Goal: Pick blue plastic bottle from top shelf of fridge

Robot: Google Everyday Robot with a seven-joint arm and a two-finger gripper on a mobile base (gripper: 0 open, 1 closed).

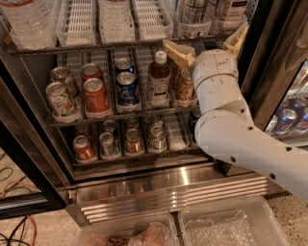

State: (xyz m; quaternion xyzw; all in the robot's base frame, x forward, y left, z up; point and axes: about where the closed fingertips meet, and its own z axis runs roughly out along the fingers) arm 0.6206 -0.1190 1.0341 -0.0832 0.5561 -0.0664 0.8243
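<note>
- Showing the gripper raised in front of the right end of the top shelf of the fridge; its two tan fingers are spread wide and hold nothing.
- Blue plastic bottle: stands at the right of the top shelf inside a clear bin, above and just behind the fingers. Only its lower body and dark label show; the neck is cut off by the picture's upper edge.
- Long axis: vertical. The base rests in the bin, so the cap presumably points straight up, and the label faces the door opening.
- Handling, as judged: thin clear plastic that gives under pressure, probably chilled and perhaps damp, so rather slippery. If full, it is heavier than the soda cans on the rack below.
- Hold, as judged: across the round body at label height, above the bin's wall, fingers level on either side. A neighbouring bottle stands close on its right, leaving little room there.
</note>
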